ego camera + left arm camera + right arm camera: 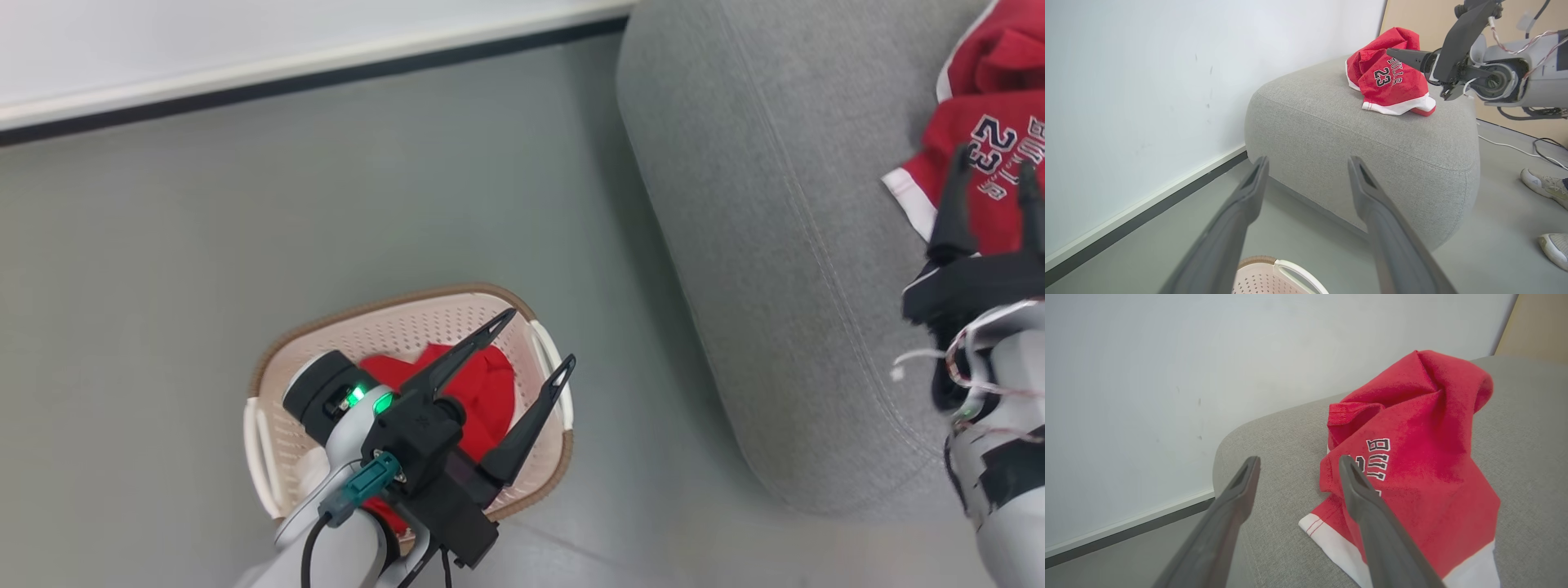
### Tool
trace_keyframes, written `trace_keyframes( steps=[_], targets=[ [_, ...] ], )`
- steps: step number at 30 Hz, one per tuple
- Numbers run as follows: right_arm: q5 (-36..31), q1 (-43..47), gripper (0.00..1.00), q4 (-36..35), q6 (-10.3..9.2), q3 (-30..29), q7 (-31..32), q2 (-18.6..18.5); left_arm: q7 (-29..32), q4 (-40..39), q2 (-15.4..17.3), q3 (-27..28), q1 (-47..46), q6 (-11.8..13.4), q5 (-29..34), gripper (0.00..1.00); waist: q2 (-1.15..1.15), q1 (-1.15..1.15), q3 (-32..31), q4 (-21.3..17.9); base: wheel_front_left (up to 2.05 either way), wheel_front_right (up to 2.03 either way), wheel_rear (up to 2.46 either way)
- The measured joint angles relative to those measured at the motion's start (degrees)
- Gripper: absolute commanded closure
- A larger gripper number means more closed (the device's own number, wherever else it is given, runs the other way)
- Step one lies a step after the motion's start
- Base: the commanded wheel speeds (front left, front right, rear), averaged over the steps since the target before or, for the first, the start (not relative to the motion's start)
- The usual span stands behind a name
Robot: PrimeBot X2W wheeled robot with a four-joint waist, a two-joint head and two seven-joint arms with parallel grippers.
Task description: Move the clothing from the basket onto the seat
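My left end effector [540, 336] hangs over the basket [392, 304], fingers spread wide and holding nothing. Beneath it a heap of red clothing [486, 392] lies in the basket; I cannot tell whether my fingertips touch it. The basket stands on the grey floor [245, 229], with bare floor all round it and an open strip between its right handle and the rounded edge of the seat [759, 204].

Farther right, my right end effector [996, 159] is over the seat top, released, its two fingers apart with nothing gripped. A red jersey [951, 122] with white trim and dark lettering lies crumpled on the seat right at those fingers. One finger crosses its hem in my wrist view, but I cannot judge contact. Left of the jersey, bare cushion runs to the seat's rounded corner.

Beyond, a dark skirting [310, 77] and white wall [245, 33] bound the floor. A person's shoes [1545, 185] stand on the floor past the seat's right side.
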Motion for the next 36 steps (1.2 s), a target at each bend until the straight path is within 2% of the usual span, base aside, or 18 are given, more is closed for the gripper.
trace_keyframes(
  steps=[8, 14, 26, 36],
  targets=[
    [-2.25, 4.75, 0.00, -4.50, 0.75, 3.05, 0.00, 1.78, -1.34, 2.86, -1.09, 0.75, 2.37, 1.09, -0.64, 0.00, 0.00, 0.00, -3.83, 3.24, 0.00, 0.00, 0.00],
    [-3.46, 7.91, 0.00, -7.30, 1.21, 4.64, 0.00, 2.20, -2.48, 4.47, -1.86, 2.63, 4.71, 3.26, -3.05, 0.00, 0.00, 0.00, -6.93, 5.72, 0.00, 0.00, 0.00],
    [-5.17, 13.90, 0.00, -12.59, 1.47, 7.56, 0.00, 2.97, -4.08, 6.19, -1.34, 7.20, 8.37, 6.61, -5.67, 0.00, -0.01, -0.01, -11.85, 10.36, 0.00, 0.00, 0.00],
    [-5.49, 18.61, 0.00, -15.82, 1.41, 9.21, 0.08, 3.82, -5.09, 7.13, -0.98, 11.49, 10.61, 9.33, -7.54, 0.00, 0.00, 0.00, -14.80, 12.70, 0.00, 0.00, 0.00]
  ],
)
